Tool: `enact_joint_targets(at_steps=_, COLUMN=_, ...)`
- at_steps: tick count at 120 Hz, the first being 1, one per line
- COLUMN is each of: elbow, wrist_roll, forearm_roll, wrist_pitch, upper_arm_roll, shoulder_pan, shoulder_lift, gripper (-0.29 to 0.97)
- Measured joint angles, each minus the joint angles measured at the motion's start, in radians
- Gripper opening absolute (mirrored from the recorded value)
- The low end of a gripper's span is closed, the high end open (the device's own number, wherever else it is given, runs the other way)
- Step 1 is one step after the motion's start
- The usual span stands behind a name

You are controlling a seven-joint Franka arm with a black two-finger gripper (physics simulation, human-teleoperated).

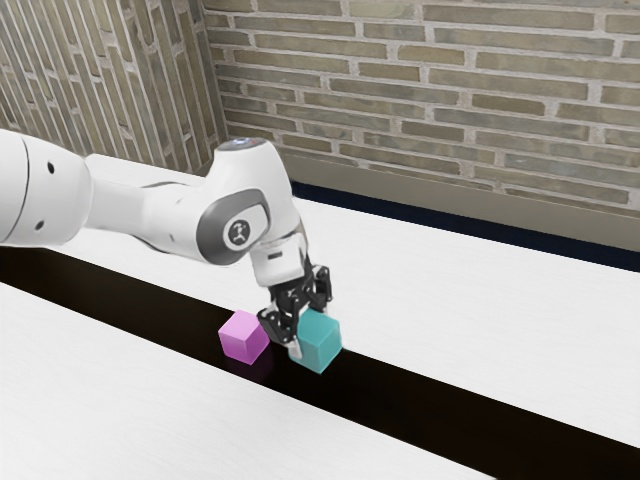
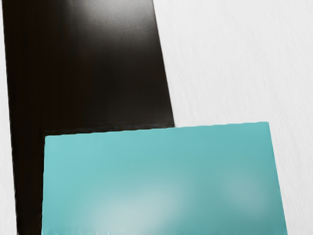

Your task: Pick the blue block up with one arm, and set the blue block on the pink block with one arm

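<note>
The blue block (image 1: 320,346), teal in colour, is held in my gripper, lifted above the dark strip (image 1: 420,400) between the two white tabletops. My gripper (image 1: 298,322) is closed on its upper left side, at the block's own height. The pink block (image 1: 243,336) sits on the same strip, just to the exterior view's left of the gripper and a small gap from the blue block. In the wrist view the blue block (image 2: 161,181) lies large and close directly under my hand, with the dark strip (image 2: 88,68) running beyond it.
White table surfaces (image 1: 470,290) flank the dark strip on both sides. A brick wall (image 1: 450,90) stands behind the table. My white arm (image 1: 150,210) reaches in from the exterior view's left, above the strip.
</note>
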Motion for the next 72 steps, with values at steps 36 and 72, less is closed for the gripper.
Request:
enact_joint_targets(at_steps=36, elbow=-0.004, wrist_roll=0.045, forearm_roll=0.002, wrist_pitch=-0.076, upper_arm_roll=0.008, shoulder_pan=0.139, shoulder_lift=-0.024, gripper=0.33)
enact_joint_targets(at_steps=72, elbow=0.005, wrist_roll=0.113, forearm_roll=0.002, wrist_pitch=-0.108, upper_arm_roll=0.011, shoulder_pan=0.204, shoulder_lift=0.008, gripper=0.33)
